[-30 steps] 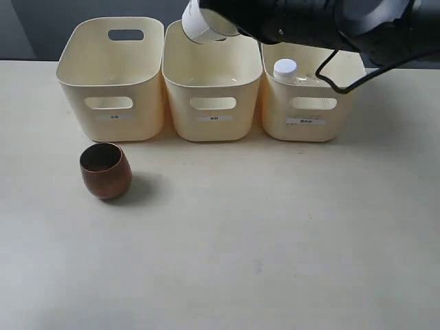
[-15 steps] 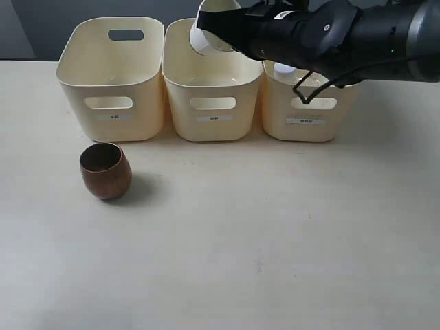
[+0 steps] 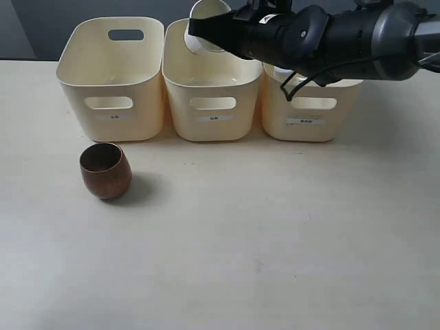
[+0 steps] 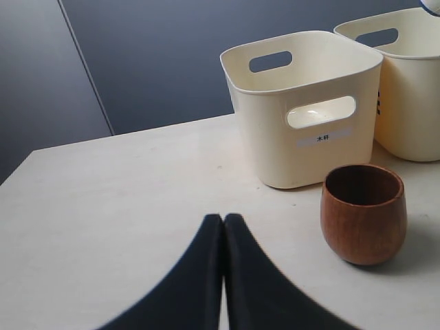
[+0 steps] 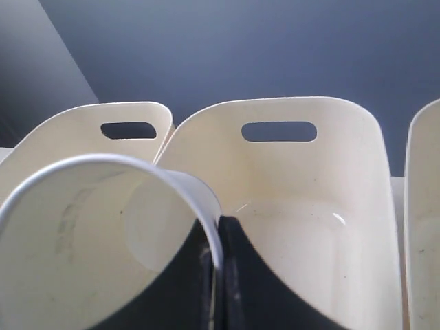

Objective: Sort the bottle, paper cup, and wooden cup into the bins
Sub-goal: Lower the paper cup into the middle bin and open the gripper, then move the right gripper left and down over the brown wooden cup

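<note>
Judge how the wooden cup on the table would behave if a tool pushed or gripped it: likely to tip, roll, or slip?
The wooden cup stands upright and squat, so a low push would probably slide it rather than tip it. Its rounded belly narrows toward the base; once toppled, it could roll. The smooth curved sides may slip in a pinch.

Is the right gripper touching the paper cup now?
Touching. The right wrist view shows the right gripper with its fingers pinching the wall of the paper cup, one inside the rim, one outside.
</note>
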Robot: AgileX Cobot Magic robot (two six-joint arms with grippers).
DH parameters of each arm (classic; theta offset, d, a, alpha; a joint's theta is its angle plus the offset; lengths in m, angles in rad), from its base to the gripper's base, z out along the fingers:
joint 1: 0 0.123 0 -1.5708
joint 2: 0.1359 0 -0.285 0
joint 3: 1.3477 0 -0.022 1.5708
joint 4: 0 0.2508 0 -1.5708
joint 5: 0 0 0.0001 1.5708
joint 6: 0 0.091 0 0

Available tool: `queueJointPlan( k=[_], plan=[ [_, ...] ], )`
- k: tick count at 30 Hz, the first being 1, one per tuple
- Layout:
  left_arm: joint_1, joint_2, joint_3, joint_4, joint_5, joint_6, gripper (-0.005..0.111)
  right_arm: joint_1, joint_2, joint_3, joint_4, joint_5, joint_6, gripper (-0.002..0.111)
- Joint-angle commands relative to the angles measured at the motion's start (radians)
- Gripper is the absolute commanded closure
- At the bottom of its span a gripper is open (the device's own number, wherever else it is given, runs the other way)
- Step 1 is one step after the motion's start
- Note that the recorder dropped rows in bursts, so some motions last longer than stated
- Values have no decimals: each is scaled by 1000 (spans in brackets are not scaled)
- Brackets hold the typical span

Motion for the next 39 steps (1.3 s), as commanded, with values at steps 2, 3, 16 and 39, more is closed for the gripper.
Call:
queueJointPlan(
  k=[2,3,16,39],
  plan=[
    [-3,-5,1,-1,-1,-2,107,-5,1,-7,-21,-7,-52,109],
    [-3,-5,1,-1,-1,-2,107,-5,1,-7,-21,3,-52,109],
    [-3,-5,1,-1,-1,-2,107,-5,1,-5,74,70,-67,33],
    [-3,-5,1,-1,-1,-2,107,-3,-139,-5,77,524,-67,65]
  ],
)
